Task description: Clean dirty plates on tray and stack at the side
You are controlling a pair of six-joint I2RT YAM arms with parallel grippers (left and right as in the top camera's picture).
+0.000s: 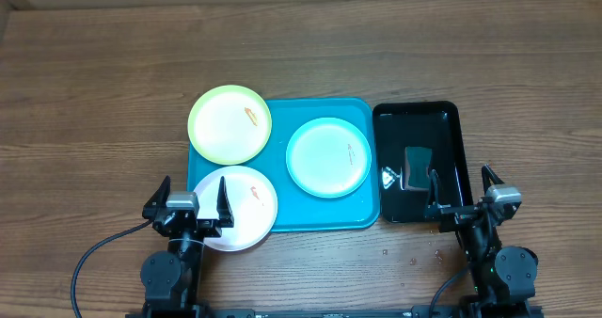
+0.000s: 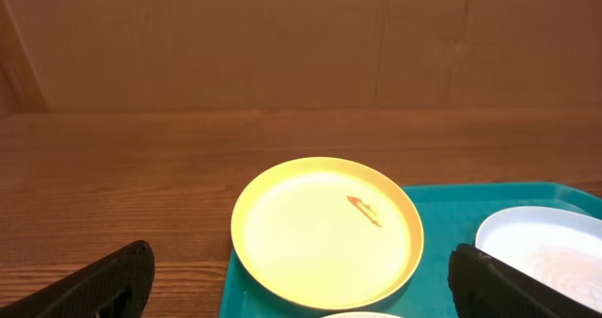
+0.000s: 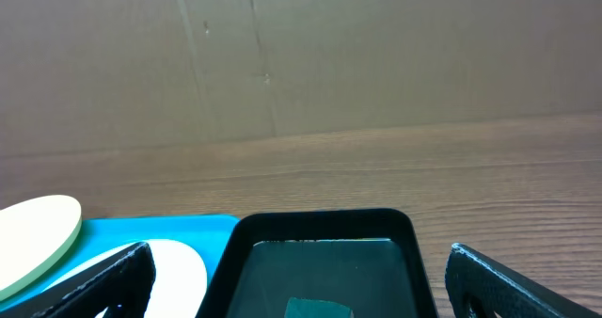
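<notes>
The cyan-blue tray (image 1: 320,213) lies mid-table. A pale yellow-green plate (image 1: 229,124) with an orange smear overlaps its far left corner. A light cyan plate (image 1: 328,156) lies on its right half. A white plate (image 1: 243,205) with an orange smear overhangs its near left corner. My left gripper (image 1: 193,198) is open and empty, over the white plate's near left edge. My right gripper (image 1: 461,191) is open and empty at the black tray's near right corner. The left wrist view shows the yellow-green plate (image 2: 324,229) ahead between the open fingers (image 2: 301,262).
A glossy black tray (image 1: 442,120) sits right of the blue tray and holds a dark rectangular pad (image 1: 417,160). It also shows in the right wrist view (image 3: 324,226) between the open fingers (image 3: 301,262). Small crumbs (image 1: 414,258) lie on the wooden table near its front.
</notes>
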